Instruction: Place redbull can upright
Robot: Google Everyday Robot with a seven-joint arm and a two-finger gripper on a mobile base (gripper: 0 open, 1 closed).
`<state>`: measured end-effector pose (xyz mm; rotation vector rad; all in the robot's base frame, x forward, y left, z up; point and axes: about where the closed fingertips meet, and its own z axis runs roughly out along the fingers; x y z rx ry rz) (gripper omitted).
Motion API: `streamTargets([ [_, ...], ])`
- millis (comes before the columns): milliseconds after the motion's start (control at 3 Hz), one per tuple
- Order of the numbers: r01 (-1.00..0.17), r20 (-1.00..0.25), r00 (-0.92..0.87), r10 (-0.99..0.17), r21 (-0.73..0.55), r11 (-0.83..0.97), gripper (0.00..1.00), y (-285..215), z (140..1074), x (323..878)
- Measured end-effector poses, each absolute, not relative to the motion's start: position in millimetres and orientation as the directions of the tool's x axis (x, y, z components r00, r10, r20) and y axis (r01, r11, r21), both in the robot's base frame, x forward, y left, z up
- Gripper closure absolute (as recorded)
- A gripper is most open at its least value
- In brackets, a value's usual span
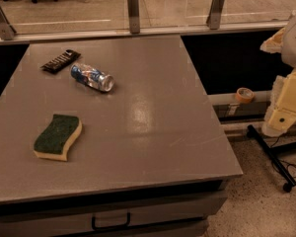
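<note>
The redbull can (pixel 92 77) lies on its side on the grey table (pixel 153 132), at the far left, with its shiny silver end facing right and towards me. It is blue and silver and slightly dented. My gripper (pixel 273 43) is at the right edge of the view, off the table and well to the right of the can, on the pale arm (pixel 286 102). It holds nothing that I can see.
A flat black ribbed bar (pixel 60 60) lies just left of and behind the can. A green-and-yellow sponge (pixel 57 136) lies near the table's front left. A tape roll (pixel 244 94) sits on a ledge right of the table. A black stand's legs (pixel 274 154) are on the floor at right.
</note>
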<state>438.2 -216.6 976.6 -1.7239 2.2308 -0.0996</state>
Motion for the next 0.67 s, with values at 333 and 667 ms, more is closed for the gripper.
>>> streamTargets([
  [333, -0.931, -0.207, -0.221, -0.953, -0.247, 0.270, 0.00, -216, 977, 438],
  [667, -0.928, -0.230, -0.235, -0.944, -0.237, 0.289, 0.00, -200, 974, 451],
])
